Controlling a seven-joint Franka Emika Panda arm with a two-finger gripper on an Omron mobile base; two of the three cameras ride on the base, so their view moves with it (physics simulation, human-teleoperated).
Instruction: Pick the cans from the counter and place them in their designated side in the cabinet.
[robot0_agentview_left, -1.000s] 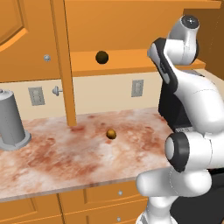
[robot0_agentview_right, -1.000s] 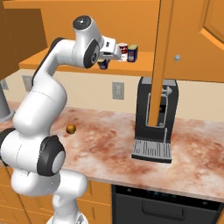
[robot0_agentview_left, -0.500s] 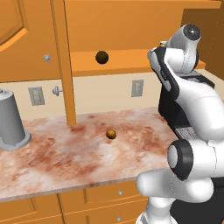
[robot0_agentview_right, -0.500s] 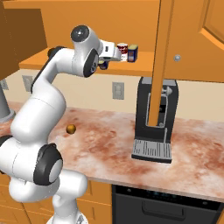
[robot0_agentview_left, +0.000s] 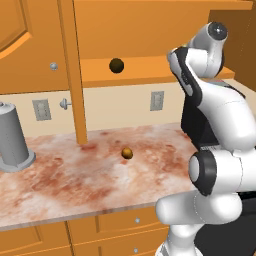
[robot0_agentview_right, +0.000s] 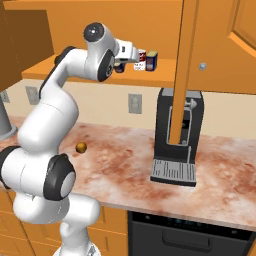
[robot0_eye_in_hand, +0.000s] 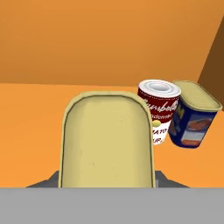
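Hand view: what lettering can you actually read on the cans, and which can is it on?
Red-and-white can: white script, partly hidden, reads roughly "ampbell"; below it small dark print, seemingly "TOMATO", with the rest too blurred to read.
Dark blue can on the shelf: yellow marks and a picture, unreadable.
Can in the jaws: plain yellowish top, no text.

This is a kitchen: orange wooden cabinet (robot0_agentview_left: 35, 45) at the upper left, a marbled stone counter (robot0_agentview_left: 75, 180) across the middle, and a black coffee machine (robot0_agentview_right: 177, 135) standing at the centre right.

A yellow-topped can (robot0_eye_in_hand: 107, 142) loomed close; beyond it, a red-and-white can (robot0_eye_in_hand: 158, 109) touched a blue can (robot0_eye_in_hand: 192, 116) on the orange shelf (robot0_eye_in_hand: 30, 127).
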